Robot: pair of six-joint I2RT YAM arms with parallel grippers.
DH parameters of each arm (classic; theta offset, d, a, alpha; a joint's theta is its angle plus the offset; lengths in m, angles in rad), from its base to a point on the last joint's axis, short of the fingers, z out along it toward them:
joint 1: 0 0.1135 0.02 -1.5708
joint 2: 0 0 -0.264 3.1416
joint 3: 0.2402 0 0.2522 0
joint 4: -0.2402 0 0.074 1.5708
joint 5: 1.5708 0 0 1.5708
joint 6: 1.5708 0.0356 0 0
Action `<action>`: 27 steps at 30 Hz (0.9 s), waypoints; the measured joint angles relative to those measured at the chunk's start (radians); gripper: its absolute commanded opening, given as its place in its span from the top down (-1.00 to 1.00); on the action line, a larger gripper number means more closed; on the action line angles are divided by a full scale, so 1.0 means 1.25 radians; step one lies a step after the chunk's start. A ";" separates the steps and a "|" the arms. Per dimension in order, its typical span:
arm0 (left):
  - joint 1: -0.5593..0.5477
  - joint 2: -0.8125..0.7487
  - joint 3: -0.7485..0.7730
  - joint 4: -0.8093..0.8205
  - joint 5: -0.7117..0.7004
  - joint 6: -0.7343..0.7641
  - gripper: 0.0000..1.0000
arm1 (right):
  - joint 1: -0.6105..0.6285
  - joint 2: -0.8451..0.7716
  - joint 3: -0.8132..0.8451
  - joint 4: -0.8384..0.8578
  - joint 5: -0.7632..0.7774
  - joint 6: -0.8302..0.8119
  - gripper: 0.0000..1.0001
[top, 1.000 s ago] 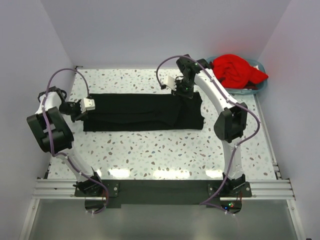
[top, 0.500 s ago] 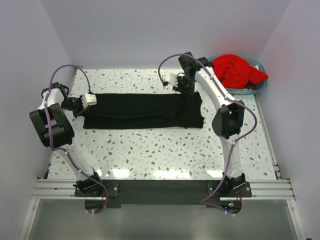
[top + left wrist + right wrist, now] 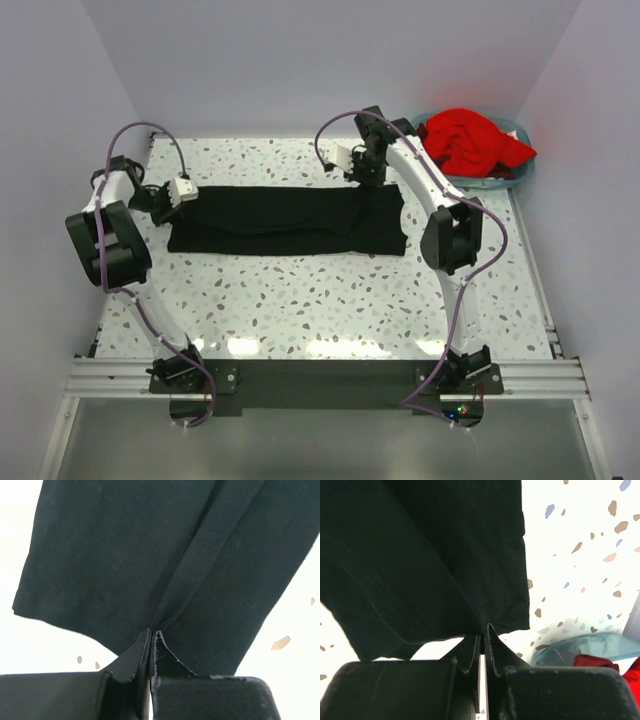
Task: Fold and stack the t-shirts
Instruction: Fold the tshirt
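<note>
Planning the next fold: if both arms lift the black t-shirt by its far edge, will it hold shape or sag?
Probably floppy: the black t-shirt puckers into creases where the left end effector pinches it. The span between that and the right end effector would likely sag. It looks thin, so probably light.

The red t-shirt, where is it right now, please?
In the top view the red t-shirt sits heaped in the light blue basket at the far right corner of the table.

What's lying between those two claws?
The black t-shirt, spanning from the left gripper to the right gripper, both pinching it; the top view shows it.
</note>
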 measured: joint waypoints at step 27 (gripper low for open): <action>-0.023 0.075 0.038 0.088 -0.063 -0.140 0.23 | -0.020 0.044 -0.008 0.103 0.061 0.023 -0.13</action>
